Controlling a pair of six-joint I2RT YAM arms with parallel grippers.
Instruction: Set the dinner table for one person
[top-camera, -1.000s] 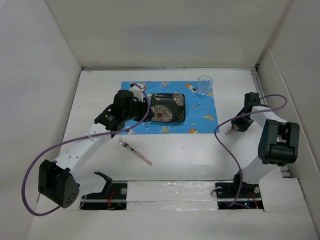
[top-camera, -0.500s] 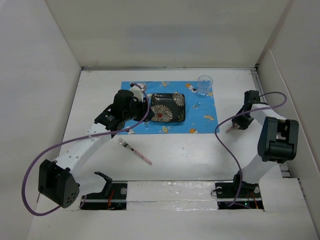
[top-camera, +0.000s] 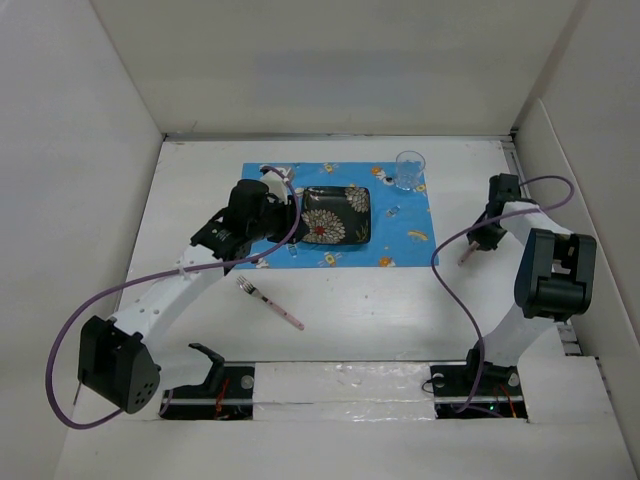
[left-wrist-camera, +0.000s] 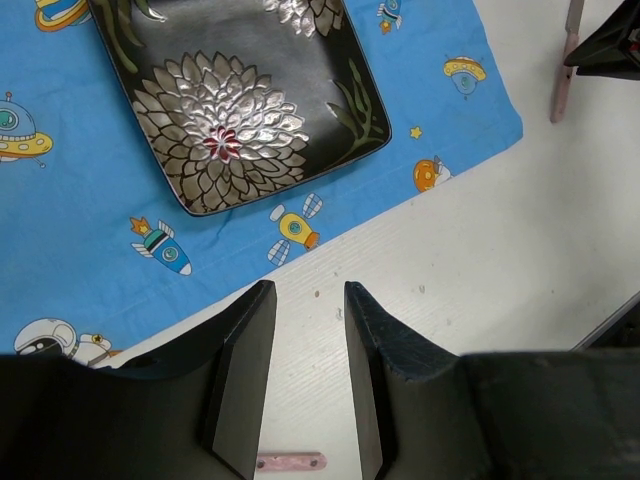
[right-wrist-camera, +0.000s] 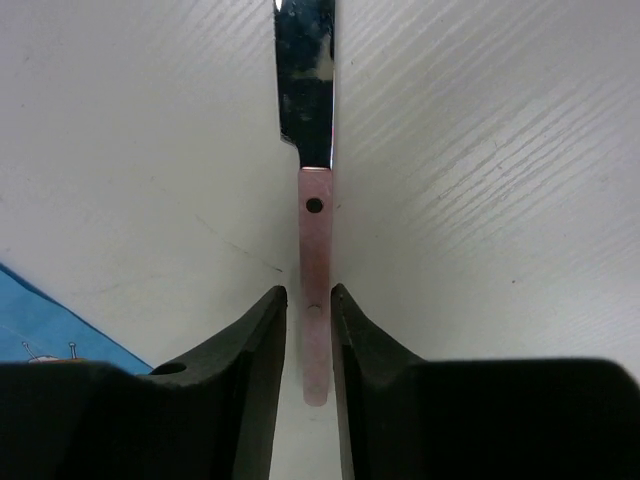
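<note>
The white dinner table (top-camera: 400, 310) holds a blue space-print placemat (top-camera: 400, 225). On the placemat are a black flower-pattern plate (top-camera: 335, 213) and a clear glass (top-camera: 409, 170). A pink-handled fork (top-camera: 270, 303) lies on the table in front of the placemat. My left gripper (top-camera: 284, 222) is open and empty (left-wrist-camera: 305, 300), above the placemat's near edge by the plate (left-wrist-camera: 235, 95). The fork's handle end (left-wrist-camera: 290, 462) shows below it. My right gripper (top-camera: 478, 243) is at the table's right, its jaws still slightly open around the pink handle of a knife (right-wrist-camera: 315, 260). The knife's blade points away.
White panels wall in the table on three sides. Purple cables loop from both arms over the near table. The right gripper and the knife handle (left-wrist-camera: 562, 70) show at the top right of the left wrist view.
The right gripper and the knife handle have shifted slightly toward the far side. The left arm has barely moved.
</note>
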